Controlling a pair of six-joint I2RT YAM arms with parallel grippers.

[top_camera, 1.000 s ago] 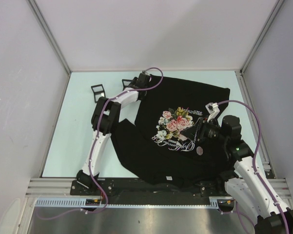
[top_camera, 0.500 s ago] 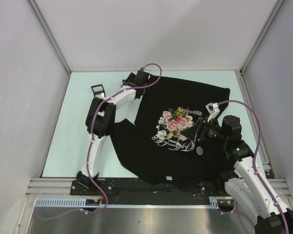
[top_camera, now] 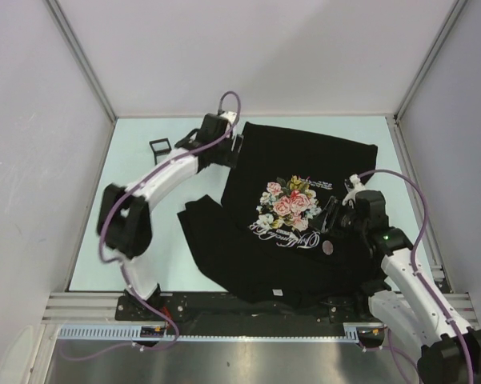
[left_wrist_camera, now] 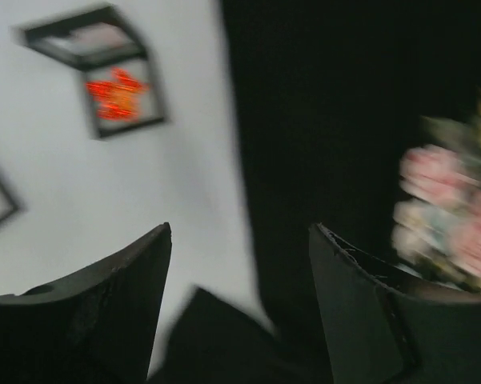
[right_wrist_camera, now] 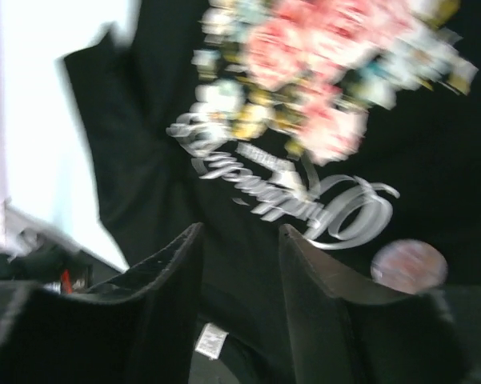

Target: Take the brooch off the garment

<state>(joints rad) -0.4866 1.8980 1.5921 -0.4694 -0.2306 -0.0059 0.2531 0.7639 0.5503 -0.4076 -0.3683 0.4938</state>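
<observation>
1. On the table [top_camera: 124,144], the T-shirt [top_camera: 304,160] is spread out, with the brooch [top_camera: 328,248] seen beside its lettering [top_camera: 292,236]
2. The left gripper [left_wrist_camera: 240,304] has just opened and is rising over the T-shirt's edge
3. The right gripper [right_wrist_camera: 240,300] is closing near the brooch

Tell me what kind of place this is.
Probably a lab robot test booth: plain white walls framed by metal posts, a pale table, and two arms bolted at its edge over a black T-shirt.
</observation>
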